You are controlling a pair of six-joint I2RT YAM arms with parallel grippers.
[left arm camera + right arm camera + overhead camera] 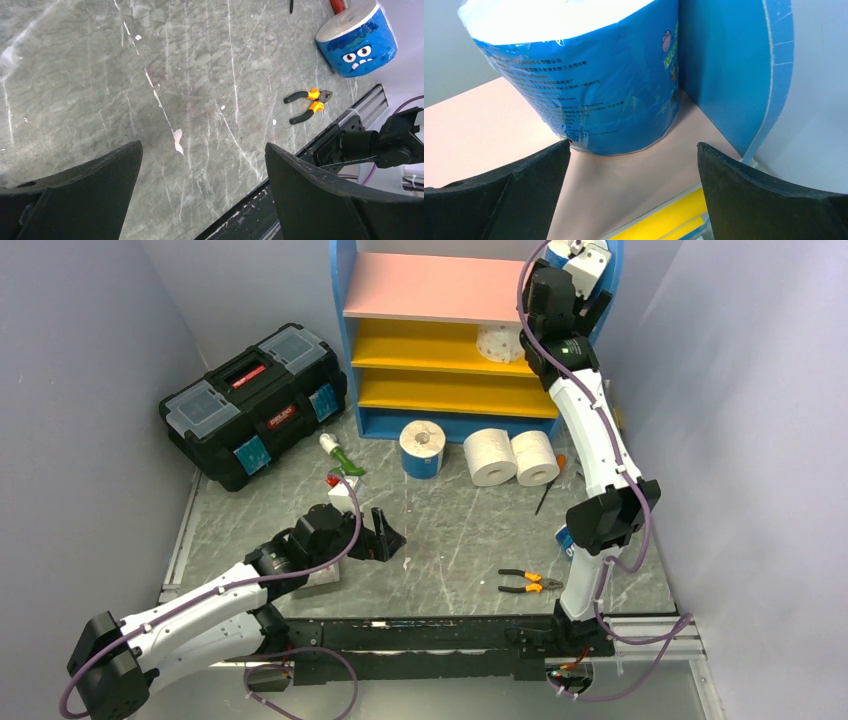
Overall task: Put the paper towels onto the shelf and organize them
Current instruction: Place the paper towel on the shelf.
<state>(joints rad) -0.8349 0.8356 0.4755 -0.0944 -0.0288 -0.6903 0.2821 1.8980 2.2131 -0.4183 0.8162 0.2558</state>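
The shelf [445,290] stands at the back, with a blue frame, a pink top board and yellow lower boards. My right gripper [634,150] is open at the right end of the pink board [479,125]. Just ahead of its fingertips a blue-wrapped roll [589,75] stands upright in the corner against the blue side wall. A pink-dotted roll [497,342] lies on the upper yellow board. On the table a blue-wrapped roll [422,448] stands and two white rolls [490,457] [535,457] lie on their sides before the shelf. Another blue roll [357,42] sits by the right arm's base. My left gripper [385,540] is open and empty, low over the table.
A black toolbox [255,405] sits at the back left. Orange-handled pliers [530,582] lie near the front rail. A green-and-white bottle [340,455], a small white box [343,492] and a screwdriver [550,490] lie on the table. Grey walls close in both sides.
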